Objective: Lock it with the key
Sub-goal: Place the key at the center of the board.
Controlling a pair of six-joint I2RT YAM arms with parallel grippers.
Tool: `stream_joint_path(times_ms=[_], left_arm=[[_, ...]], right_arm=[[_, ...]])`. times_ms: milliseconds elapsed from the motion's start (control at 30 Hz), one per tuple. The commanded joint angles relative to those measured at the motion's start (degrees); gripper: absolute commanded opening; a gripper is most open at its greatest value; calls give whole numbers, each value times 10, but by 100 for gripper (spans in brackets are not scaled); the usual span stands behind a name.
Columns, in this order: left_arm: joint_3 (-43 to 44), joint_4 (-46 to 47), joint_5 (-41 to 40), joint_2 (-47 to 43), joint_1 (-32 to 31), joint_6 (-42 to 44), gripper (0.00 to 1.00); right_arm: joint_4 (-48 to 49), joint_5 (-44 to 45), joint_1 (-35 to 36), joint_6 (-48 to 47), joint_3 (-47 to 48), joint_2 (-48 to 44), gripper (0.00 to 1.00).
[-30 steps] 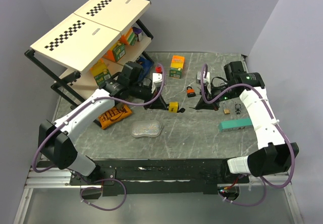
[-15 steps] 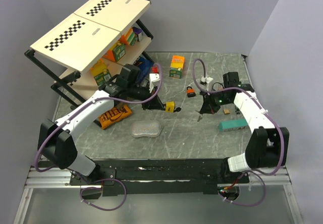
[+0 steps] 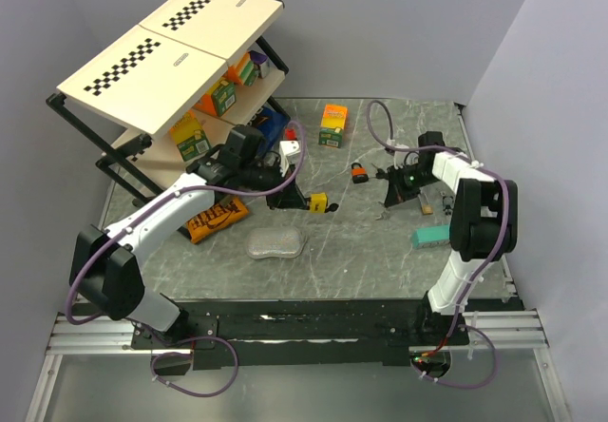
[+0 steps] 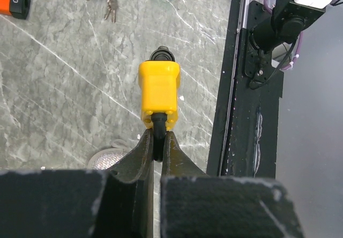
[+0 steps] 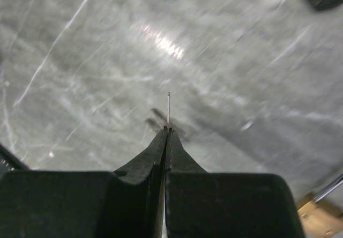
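Observation:
My left gripper (image 4: 158, 137) is shut on the black shackle of a yellow padlock (image 4: 158, 91) and holds it well above the table. In the top view the padlock (image 3: 320, 201) sticks out to the right of this gripper (image 3: 304, 197). My right gripper (image 5: 167, 131) is shut on a key (image 5: 168, 102), whose thin blade pokes out past the tips. In the top view this gripper (image 3: 390, 197) points down over the table right of the padlock, with keys (image 3: 383, 215) hanging under it. The key bunch (image 4: 110, 5) also shows in the left wrist view.
An orange padlock (image 3: 359, 172) lies between the arms. A teal box (image 3: 436, 236) lies at the right, with a small brass item (image 3: 427, 208) by it. A glitter pouch (image 3: 276, 243), a snack bag (image 3: 214, 218), an orange-green box (image 3: 332, 124) and a slanted shelf rack (image 3: 171, 51) fill the left and back.
The right arm has drawn in from the far right while its gripper has come down low with the key. The left gripper has shifted the yellow padlock slightly left.

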Motion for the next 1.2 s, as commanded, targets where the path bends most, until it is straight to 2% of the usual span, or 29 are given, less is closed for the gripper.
stream_joint_path(times_ms=[0, 167, 233, 333, 367, 433, 467, 533, 567, 700, 733, 800, 833, 1000, 1167], left_arm=[[3, 29, 14, -30, 1, -4, 1], [-1, 10, 20, -22, 1, 2, 1], [-2, 10, 13, -20, 2, -1, 1], [4, 7, 21, -15, 2, -1, 1], [9, 2, 27, -13, 2, 2, 1], [32, -31, 58, -4, 1, 11, 1], [40, -42, 66, -2, 1, 21, 1], [67, -93, 97, 7, 1, 42, 1], [76, -114, 114, 9, 2, 82, 1], [102, -176, 157, 13, 1, 145, 1], [109, -183, 166, 9, 1, 168, 1], [114, -190, 179, 0, 1, 175, 1], [115, -188, 184, -3, 1, 174, 1], [127, -174, 209, -16, -10, 164, 1], [128, -173, 209, -24, -37, 178, 1]], right_arm=[[19, 19, -1, 17, 42, 27, 0], [14, 52, -1, 9, 68, 47, 0], [6, 61, -2, -3, 75, 55, 5], [-1, 63, -2, -20, 72, 44, 27], [-4, 56, -3, -25, 68, 38, 38], [-11, 29, -3, -45, 62, 6, 45], [-13, 12, -3, -56, 48, -10, 54], [-17, -31, -5, -85, 33, -58, 61], [-24, -55, -5, -99, 24, -73, 63], [-48, -173, -3, -177, -3, -178, 69], [-47, -189, -1, -187, -19, -199, 82], [-43, -239, 7, -210, -38, -261, 88], [-35, -249, 11, -213, -55, -283, 97], [-44, -281, 83, -254, -93, -418, 99], [4, -236, 209, -229, -129, -506, 99]])
